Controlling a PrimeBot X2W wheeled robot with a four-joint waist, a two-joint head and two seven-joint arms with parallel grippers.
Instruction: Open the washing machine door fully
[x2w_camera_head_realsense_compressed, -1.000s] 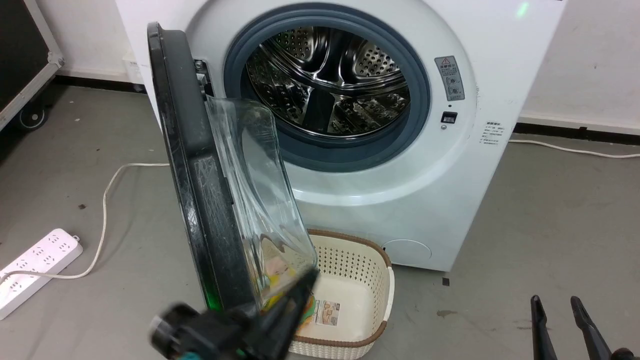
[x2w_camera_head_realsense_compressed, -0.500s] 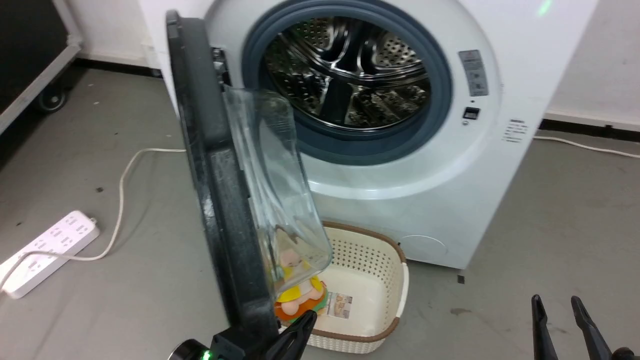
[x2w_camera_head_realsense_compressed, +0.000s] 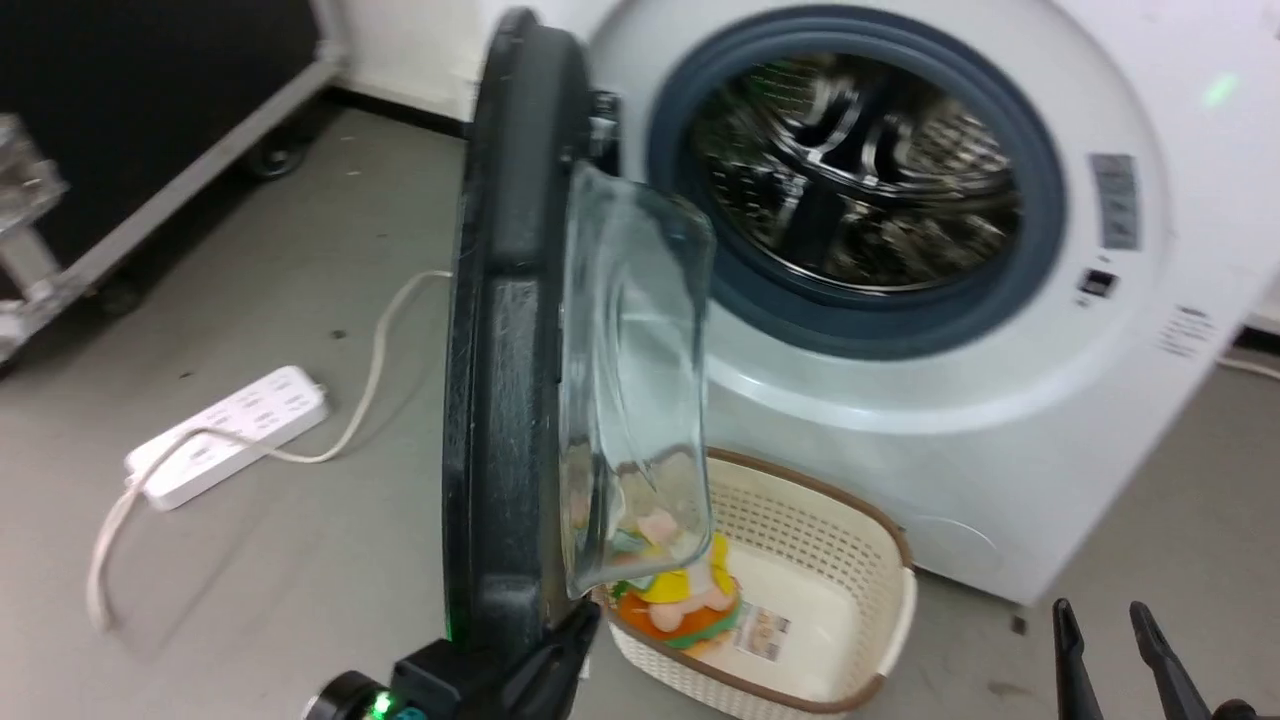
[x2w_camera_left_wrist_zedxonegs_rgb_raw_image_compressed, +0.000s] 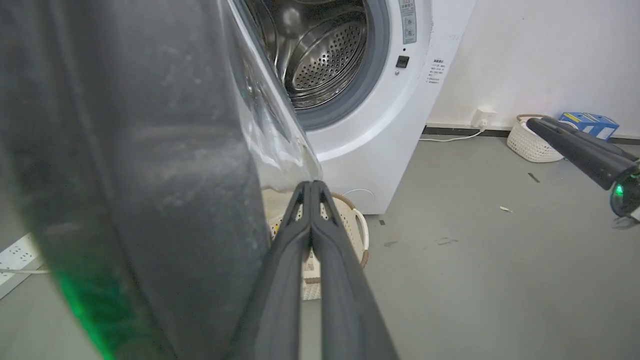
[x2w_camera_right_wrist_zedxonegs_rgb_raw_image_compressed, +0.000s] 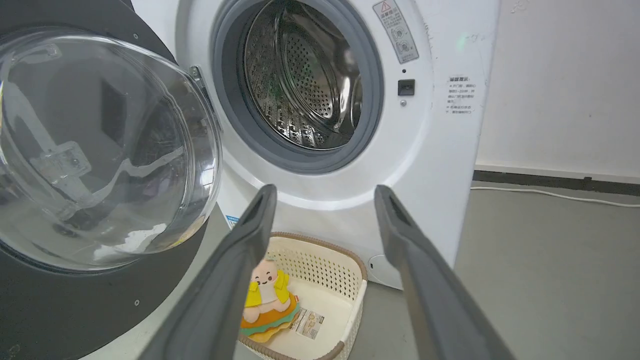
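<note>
The washing machine door (x2w_camera_head_realsense_compressed: 505, 360) stands swung out, edge-on to the head view, with its clear glass bowl (x2w_camera_head_realsense_compressed: 635, 380) bulging toward the machine. My left gripper (x2w_camera_head_realsense_compressed: 585, 622) is shut and empty, and lies against the inner side of the door's lower rim. In the left wrist view the closed fingers (x2w_camera_left_wrist_zedxonegs_rgb_raw_image_compressed: 311, 192) run just right of the black ring (x2w_camera_left_wrist_zedxonegs_rgb_raw_image_compressed: 150, 175). My right gripper (x2w_camera_head_realsense_compressed: 1098, 625) hangs open at the lower right, apart from the door. In the right wrist view it (x2w_camera_right_wrist_zedxonegs_rgb_raw_image_compressed: 322, 192) points at the steel drum opening (x2w_camera_right_wrist_zedxonegs_rgb_raw_image_compressed: 300, 80), with the door's glass (x2w_camera_right_wrist_zedxonegs_rgb_raw_image_compressed: 100, 150) to the left.
A cream basket (x2w_camera_head_realsense_compressed: 880, 610) with a yellow and orange plush toy (x2w_camera_head_realsense_compressed: 680, 600) sits on the floor under the drum. A white power strip (x2w_camera_head_realsense_compressed: 230, 430) and its cord lie to the left. A black wheeled case (x2w_camera_head_realsense_compressed: 150, 120) stands at the back left.
The head camera has swung, so the whole scene sits further right. Against the machine front the door now stands more edge-on, swung wider. My left gripper stays at its lower rim.
</note>
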